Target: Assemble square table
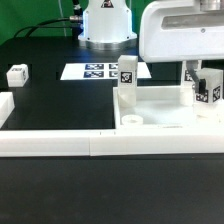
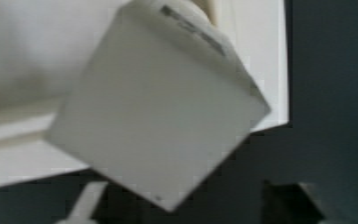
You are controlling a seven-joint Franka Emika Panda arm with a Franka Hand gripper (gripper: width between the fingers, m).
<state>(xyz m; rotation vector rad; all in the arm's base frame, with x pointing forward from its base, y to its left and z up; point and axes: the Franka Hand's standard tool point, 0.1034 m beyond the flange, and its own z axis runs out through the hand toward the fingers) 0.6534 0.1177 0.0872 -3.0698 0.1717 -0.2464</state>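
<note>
Gripper point(image 1: 196, 84), fingers apart and seemingly holding nothing, hangs over the right end of the large white square plastic slab point(image 1: 165, 106); a short white tagged block leg point(image 1: 208, 90) stands upright just to its right.

The table point(image 1: 40, 112) below me is black. The square slab point(image 1: 160, 102) is plain white. So are the upright leg point(image 1: 126, 90), the small leg point(image 1: 17, 74) and the third leg point(image 1: 207, 90) at the exterior view's right, each carrying a black-and-white square tag. The marker board point(image 1: 98, 71) is white with black patterned tags, while the border bars point(image 1: 60, 143) are bare white. Close up I see a tagged pale grey-white block over the white slab's corner, with dark beyond.
</note>
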